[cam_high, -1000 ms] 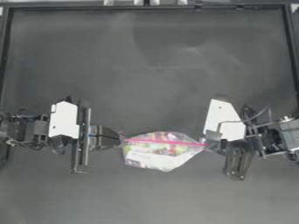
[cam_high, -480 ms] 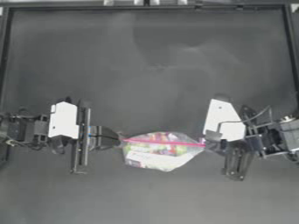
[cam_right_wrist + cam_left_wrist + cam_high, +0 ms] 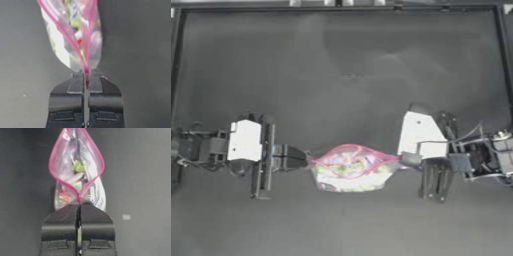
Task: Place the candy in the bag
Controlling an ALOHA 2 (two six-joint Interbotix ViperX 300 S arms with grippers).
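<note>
Bag (image 3: 351, 170) hangs between my claws, long axis nine-to-three: left claw (image 3: 304, 158) clamps its nine-o'clock end, right claw (image 3: 408, 160) its three-o'clock end; candy (image 3: 350, 168) inside.

Soft, even light is falling from overhead, and a pale sheen is spreading across the far half of the surface (image 3: 351, 60) in the top view. Short shadows are sitting beside both arms. The whole top view is looking soft. In the wrist views the bag (image 3: 77, 173) is blurring, its candy (image 3: 77, 166) smearing into colour patches.
</note>
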